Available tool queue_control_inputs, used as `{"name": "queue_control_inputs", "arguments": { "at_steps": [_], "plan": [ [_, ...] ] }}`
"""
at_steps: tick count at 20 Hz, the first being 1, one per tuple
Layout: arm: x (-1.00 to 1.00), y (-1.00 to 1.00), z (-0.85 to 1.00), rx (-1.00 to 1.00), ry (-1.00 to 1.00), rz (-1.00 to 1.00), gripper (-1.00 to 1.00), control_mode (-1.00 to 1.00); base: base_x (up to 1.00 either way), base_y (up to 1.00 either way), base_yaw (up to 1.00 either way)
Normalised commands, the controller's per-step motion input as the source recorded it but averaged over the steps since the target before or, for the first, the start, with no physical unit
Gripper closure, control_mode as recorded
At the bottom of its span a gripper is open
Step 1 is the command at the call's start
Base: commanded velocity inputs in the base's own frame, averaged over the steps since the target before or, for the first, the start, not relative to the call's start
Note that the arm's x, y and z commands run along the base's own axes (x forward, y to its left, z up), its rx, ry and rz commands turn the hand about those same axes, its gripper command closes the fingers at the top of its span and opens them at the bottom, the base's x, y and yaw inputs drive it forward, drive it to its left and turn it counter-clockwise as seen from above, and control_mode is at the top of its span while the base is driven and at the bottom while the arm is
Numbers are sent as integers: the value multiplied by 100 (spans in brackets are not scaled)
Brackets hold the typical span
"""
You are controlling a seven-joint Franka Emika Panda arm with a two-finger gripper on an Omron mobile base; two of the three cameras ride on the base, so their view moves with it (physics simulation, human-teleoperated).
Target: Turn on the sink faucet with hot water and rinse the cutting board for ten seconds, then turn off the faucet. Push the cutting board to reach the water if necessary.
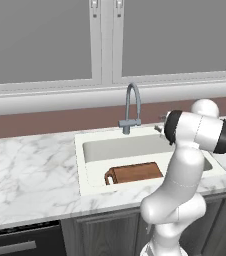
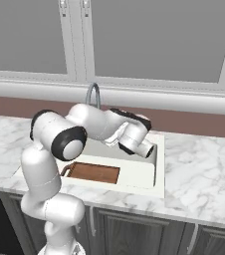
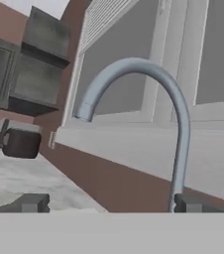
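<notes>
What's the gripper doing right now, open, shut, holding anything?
Gripper: open, holding nothing; in the hand view its fingertips sit wide apart, with the sink faucet rising just ahead of it.

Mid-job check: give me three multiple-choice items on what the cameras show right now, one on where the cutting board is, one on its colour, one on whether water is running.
1. Where does the cutting board lie?
A. In the sink, at the front of the basin
B. On the marble counter left of the sink
C. Propped against the window

2. What colour is the cutting board?
A. White
B. Reddish-brown
C. Green

3. What is the state of the faucet?
A. A stream falls onto the board
B. A stream falls beside the board
C. No stream shows at the spout

Answers:
1 A, both base views show it flat inside the basin near the front wall.
2 B, its wood reads reddish-brown against the cream sink.
3 C, the hand view shows the spout mouth with nothing coming out.
</notes>
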Motion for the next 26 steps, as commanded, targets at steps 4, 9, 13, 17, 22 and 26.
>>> {"name": "queue_control_inputs", "arguments": {
  "at_steps": [4,9,13,17,22,26],
  "plan": [
    [25,6,0,7,0,-16,-100,-100,0,0,0],
    [26,0,0,0,0,0,-100,-100,0,0,0],
    [37,0,-4,0,0,0,-100,-100,0,0,0],
    [45,0,-11,0,0,0,-100,-100,0,0,0],
    [48,0,-21,0,0,1,-100,-100,0,0,0],
    [48,0,-21,0,0,2,-100,-100,0,0,0]
  ]
}}
